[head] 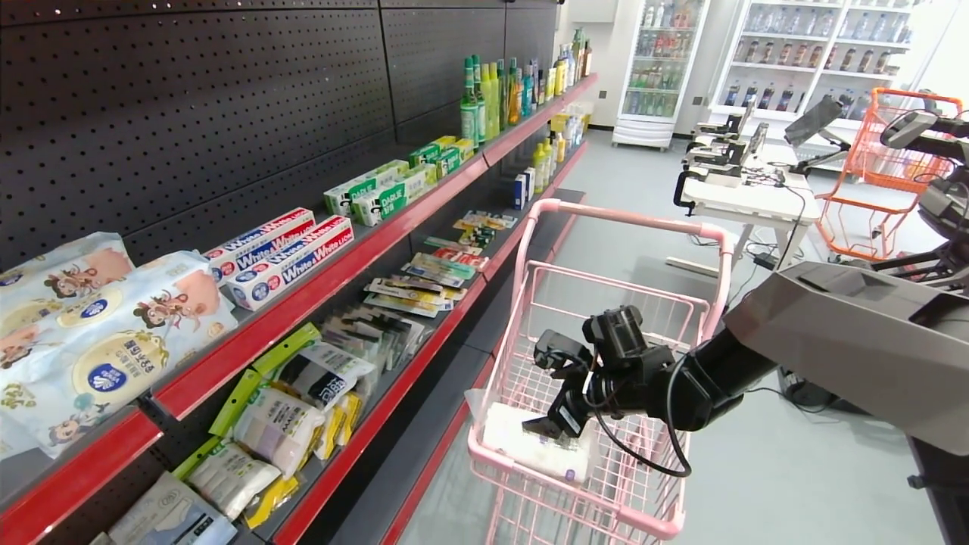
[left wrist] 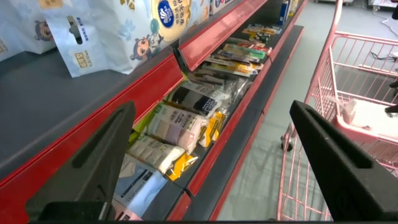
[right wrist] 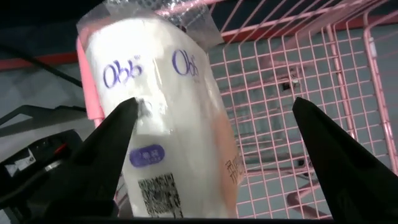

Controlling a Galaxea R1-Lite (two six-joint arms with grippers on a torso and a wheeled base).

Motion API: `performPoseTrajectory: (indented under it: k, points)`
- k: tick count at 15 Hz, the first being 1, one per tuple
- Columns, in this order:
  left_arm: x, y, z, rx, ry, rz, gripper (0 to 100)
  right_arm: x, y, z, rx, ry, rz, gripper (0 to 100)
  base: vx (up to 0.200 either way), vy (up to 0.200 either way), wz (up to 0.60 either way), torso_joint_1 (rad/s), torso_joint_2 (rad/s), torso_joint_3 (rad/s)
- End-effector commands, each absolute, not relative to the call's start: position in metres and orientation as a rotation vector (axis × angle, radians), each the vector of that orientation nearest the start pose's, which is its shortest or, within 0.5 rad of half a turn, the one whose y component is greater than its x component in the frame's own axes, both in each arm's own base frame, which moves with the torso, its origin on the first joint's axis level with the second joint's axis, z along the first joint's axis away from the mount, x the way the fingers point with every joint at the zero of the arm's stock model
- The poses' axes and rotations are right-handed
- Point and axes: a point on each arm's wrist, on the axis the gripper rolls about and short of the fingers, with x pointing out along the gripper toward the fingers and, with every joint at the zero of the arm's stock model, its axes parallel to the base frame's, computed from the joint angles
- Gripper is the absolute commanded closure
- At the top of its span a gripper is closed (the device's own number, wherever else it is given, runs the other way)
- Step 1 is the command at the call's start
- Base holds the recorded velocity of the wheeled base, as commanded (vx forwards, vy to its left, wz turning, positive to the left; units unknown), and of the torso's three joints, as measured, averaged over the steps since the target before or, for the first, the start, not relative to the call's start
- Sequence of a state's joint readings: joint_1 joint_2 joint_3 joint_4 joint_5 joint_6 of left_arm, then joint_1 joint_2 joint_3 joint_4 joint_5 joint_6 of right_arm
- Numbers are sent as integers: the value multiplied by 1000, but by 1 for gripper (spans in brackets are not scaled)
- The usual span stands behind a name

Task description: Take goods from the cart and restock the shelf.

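Far left, the shelf (head: 325, 284) is well stocked up top: soft wipes packs (head: 113, 333) at the near end, toothpaste boxes (head: 291, 250) next along, green bottles (head: 484, 98) further down. The lower tier is crammed with flat packets (head: 303, 409) lying overlapped. The left gripper (left wrist: 212, 111) hangs beside that shelf edge with its fingers wide apart and nothing in them. My guess is it's parked there to receive or steady goods.

Now the middle, the pink cart (head: 628, 219), drawn up close to the shelf so the reach across is short. The right arm is stretched down into the basket and the right gripper (right wrist: 214, 106) is right over the white pack (right wrist: 168, 124). Fingers spread, not clamped. One finger sits over the pack, the other out past its edge above the wire floor, so it looks like the grab has yet to be made. I can't tell if a finger touches the wrap.

The pack lies tucked in the basket's corner nearest the shelf, so the pink rim and wire wall crowd any lift out. It's a soft, slippery-looking wrapper too, likely to sag.

Off to the right, well clear — a white table (head: 757, 200) and an orange cart (head: 886, 159).
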State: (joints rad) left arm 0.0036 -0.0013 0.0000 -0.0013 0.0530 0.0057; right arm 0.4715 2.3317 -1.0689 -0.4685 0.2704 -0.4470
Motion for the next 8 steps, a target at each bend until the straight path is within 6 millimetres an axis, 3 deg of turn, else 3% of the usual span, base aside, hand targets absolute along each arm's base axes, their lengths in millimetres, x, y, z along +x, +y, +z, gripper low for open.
performPoseTrajectory:
  k: [1, 3, 8]
  points:
    - [-23, 1, 76, 6, -1, 58, 0, 355, 190, 6, -464, 627, 889, 0, 0, 0, 0, 0, 0, 0]
    - [-23, 1, 76, 6, -1, 58, 0, 353, 189, 16, -445, 607, 910, 0, 0, 0, 0, 0, 0, 0]
    - [-23, 1, 76, 6, -1, 58, 0, 328, 209, 4, -443, 660, 1001, 0, 0, 0, 0, 0, 0, 0]
